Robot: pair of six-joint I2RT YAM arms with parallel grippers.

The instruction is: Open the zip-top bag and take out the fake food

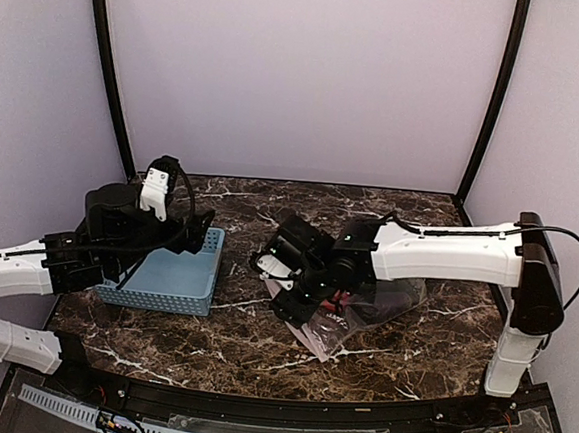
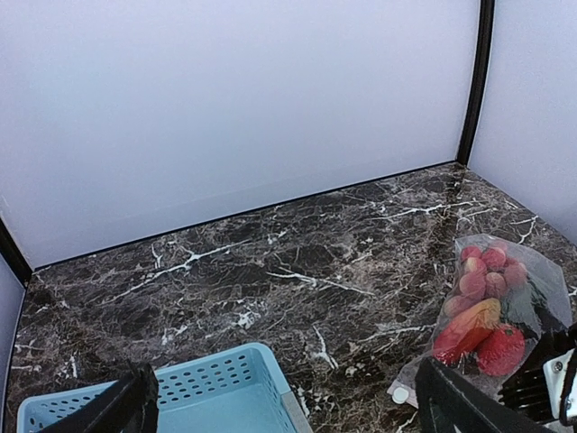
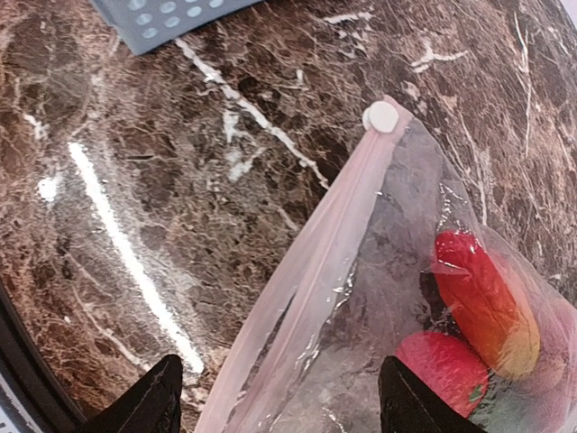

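The clear zip-top bag (image 1: 346,326) lies on the marble table right of centre, with the fake food inside. In the right wrist view its pale pink zip strip (image 3: 334,244) runs diagonally, with a white slider tab (image 3: 381,115) at its far end. An orange-red piece (image 3: 487,298) and a red piece (image 3: 442,361) show through the plastic. My right gripper (image 3: 279,408) is open, its fingers on either side of the strip, just above it. My left gripper (image 2: 288,422) is open and empty above the basket. From there I see the bag (image 2: 491,307) with red balls (image 2: 491,262).
A light-blue perforated basket (image 1: 169,277) stands at the left, under my left gripper; its corner shows in the left wrist view (image 2: 261,379). Pale walls with black corner posts enclose the table on three sides.
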